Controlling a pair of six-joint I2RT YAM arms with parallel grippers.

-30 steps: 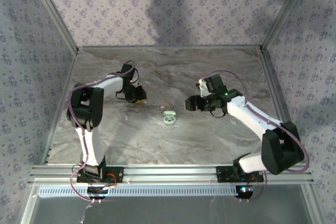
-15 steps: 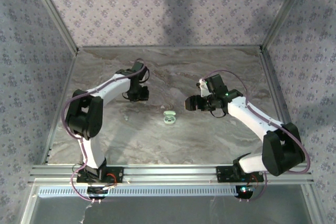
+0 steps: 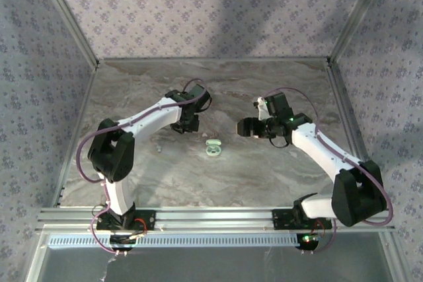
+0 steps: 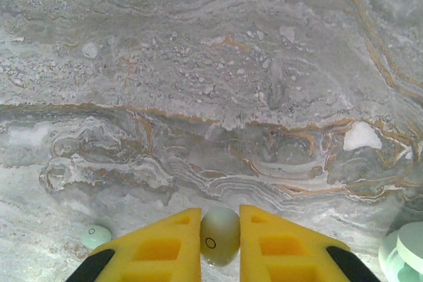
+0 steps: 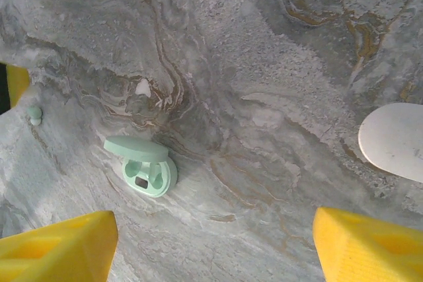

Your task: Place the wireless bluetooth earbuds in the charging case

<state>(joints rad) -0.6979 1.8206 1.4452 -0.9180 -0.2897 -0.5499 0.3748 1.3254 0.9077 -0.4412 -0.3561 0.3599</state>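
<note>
Left arm (image 3: 142,120): I see white link shells between black joint housings.
Right arm (image 3: 316,148): same build on my feed, white links and black joints.
Cables (image 3: 84,153): purple-grey, looping loose alongside each arm.
Left fingers (image 4: 158,250): yellow blocks with recessed rectangular pockets, black at the outer edges.
Right fingers (image 5: 59,242): yellow wedges with recessed pockets too.
Bases (image 3: 122,219): black, with red wiring at the left one.
</note>
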